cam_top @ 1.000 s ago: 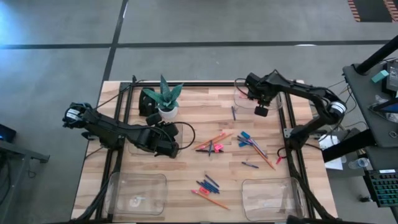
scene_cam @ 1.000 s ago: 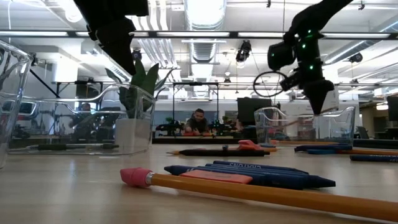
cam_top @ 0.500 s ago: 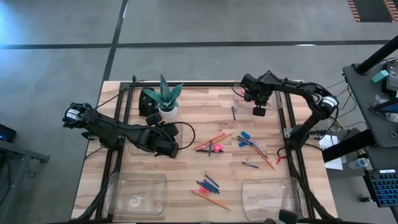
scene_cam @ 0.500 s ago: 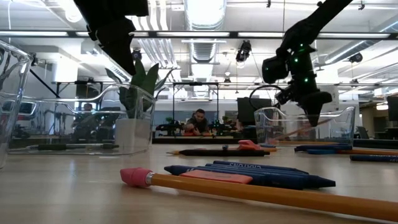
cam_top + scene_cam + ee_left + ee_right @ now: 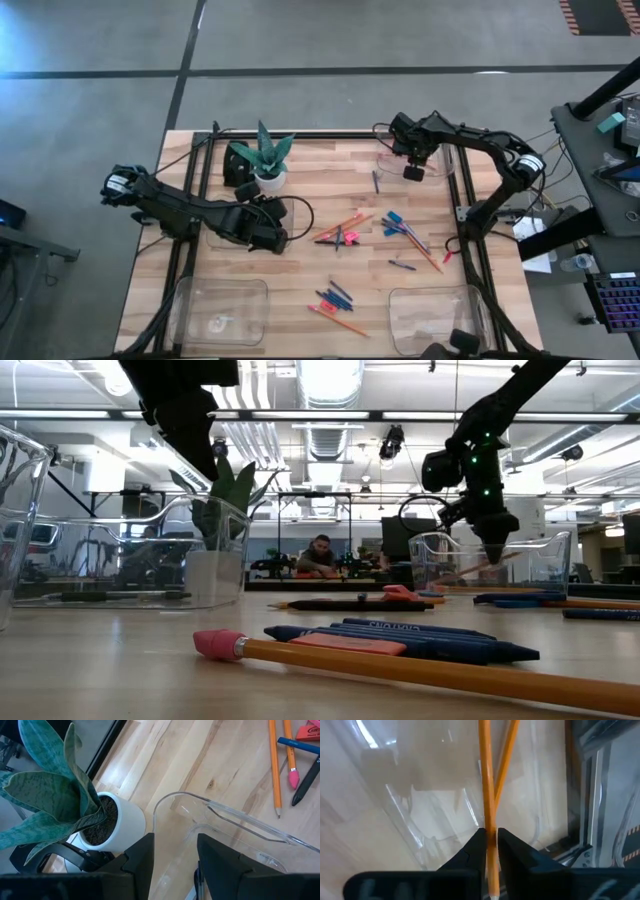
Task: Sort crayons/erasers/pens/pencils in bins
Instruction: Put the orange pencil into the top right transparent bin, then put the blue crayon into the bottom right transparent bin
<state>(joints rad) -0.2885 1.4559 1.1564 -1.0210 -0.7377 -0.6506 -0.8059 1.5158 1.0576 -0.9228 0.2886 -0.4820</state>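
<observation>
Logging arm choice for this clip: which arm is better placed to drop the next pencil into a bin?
The right. Its gripper is shut on a long orange pencil above the far clear plastic bin, while the left gripper hangs open and holds nothing over another clear bin.

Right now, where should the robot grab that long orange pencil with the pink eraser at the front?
Grab the pink-tipped pencil on its bare orange shaft toward the pointed end, coming straight down with fingers across it. It lies flat on the table, and the blue crayons sit close behind its eraser end.
</observation>
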